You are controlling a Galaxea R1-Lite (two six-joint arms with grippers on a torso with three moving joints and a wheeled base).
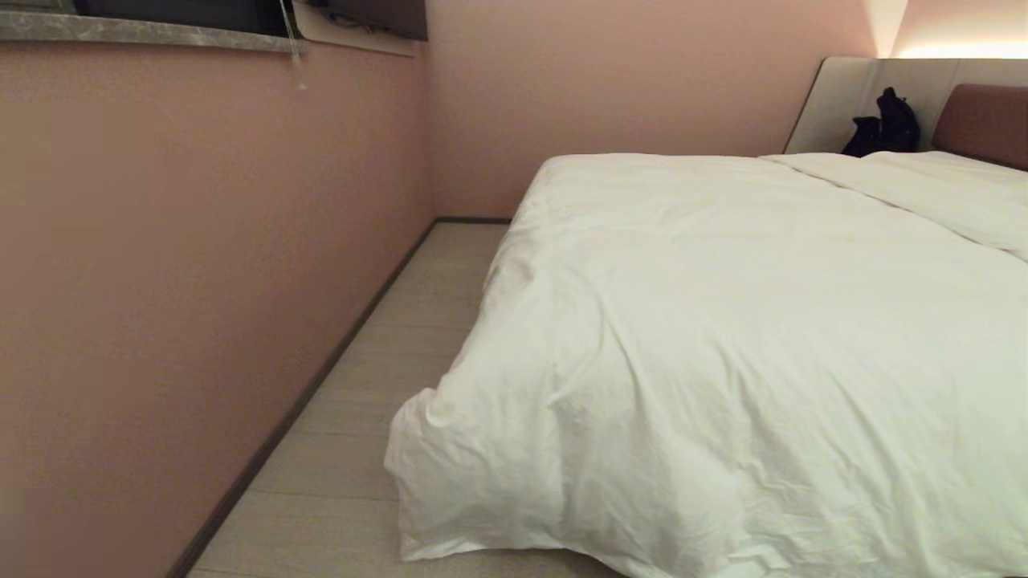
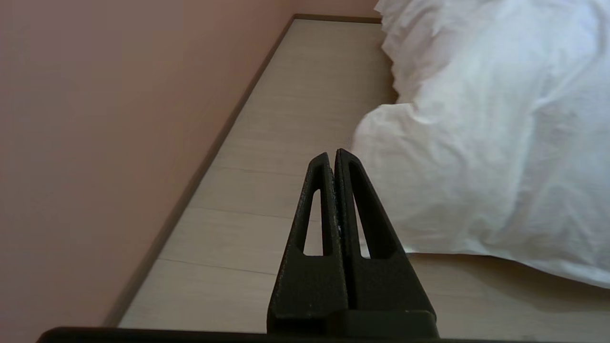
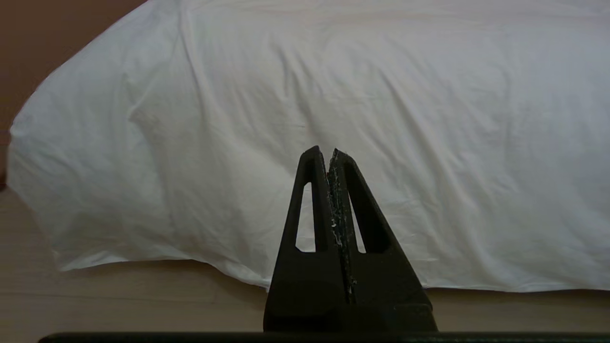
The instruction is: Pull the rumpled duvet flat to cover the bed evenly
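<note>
The puffy white duvet lay softly wrinkled over the bed, its rumpled corner drooping to the pale plank floor beside the pink wall. The left claw hung above the floor near that corner, its black tapered fingers pressed together on nothing. The right claw faced the duvet's draped side, likewise together and empty.

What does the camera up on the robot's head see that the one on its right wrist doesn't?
Only the head view shows the far end of the bed: the brown headboard, a dark bag leaning beside it, the pink wall and a window ledge. Only the right wrist view shows the right pincer, shut and empty, pointing at the bedding from close by. Both show the white duvet hanging down to the pale floor at the bed's near corner.
</note>
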